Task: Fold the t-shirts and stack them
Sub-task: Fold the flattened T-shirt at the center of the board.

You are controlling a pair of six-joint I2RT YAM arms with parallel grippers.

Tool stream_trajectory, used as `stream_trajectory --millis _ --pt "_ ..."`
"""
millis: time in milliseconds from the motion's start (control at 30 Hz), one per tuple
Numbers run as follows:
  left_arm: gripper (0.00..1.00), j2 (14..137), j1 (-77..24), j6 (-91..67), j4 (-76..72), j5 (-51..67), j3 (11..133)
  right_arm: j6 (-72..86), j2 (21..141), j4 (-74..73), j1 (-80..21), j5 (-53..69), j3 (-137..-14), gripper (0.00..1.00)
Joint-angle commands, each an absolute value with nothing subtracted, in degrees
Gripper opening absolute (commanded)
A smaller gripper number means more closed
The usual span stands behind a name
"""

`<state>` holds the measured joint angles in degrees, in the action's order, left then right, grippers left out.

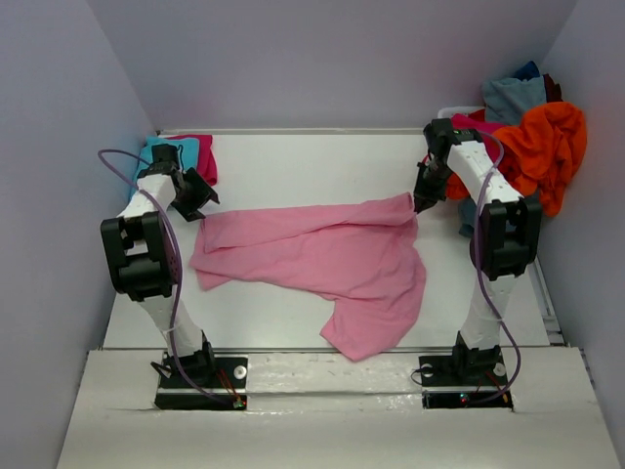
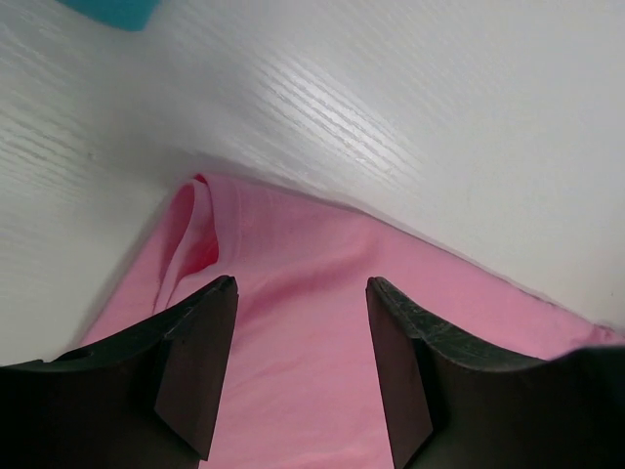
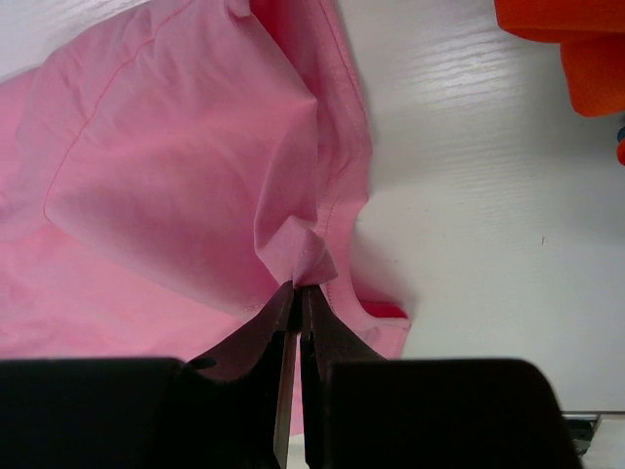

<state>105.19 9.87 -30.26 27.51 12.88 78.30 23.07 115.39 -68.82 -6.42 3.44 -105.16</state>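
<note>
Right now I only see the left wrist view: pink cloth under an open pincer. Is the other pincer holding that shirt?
Observer: Yes. The right pincer is shut on a small pinched fold of the pink shirt, at the shirt's far right corner.
Operator: Is the shirt lying flat?
Observer: No. It is spread across the table but rumpled, with one part trailing toward the near edge.
Operator: Where are the other shirts?
Observer: A loose heap topped by an orange shirt sits at the far right corner, and a turquoise shirt lies on a magenta shirt at the far left.
</note>
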Motion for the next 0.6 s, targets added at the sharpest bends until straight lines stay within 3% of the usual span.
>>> stream_trajectory --millis 0,267,567 --pt "0.67 106.3 9.8 -29.1 28.0 15.9 82.0 22.2 115.9 -68.6 -6.1 3.9 -107.8 0.11" --pt "0.68 102.9 9.8 -30.1 31.1 7.9 80.8 22.2 115.9 -68.7 -6.1 3.6 -107.8 0.11" --pt "0.70 104.3 11.9 -28.7 28.9 9.8 78.1 22.2 116.0 -68.7 -6.1 3.6 -107.6 0.11"
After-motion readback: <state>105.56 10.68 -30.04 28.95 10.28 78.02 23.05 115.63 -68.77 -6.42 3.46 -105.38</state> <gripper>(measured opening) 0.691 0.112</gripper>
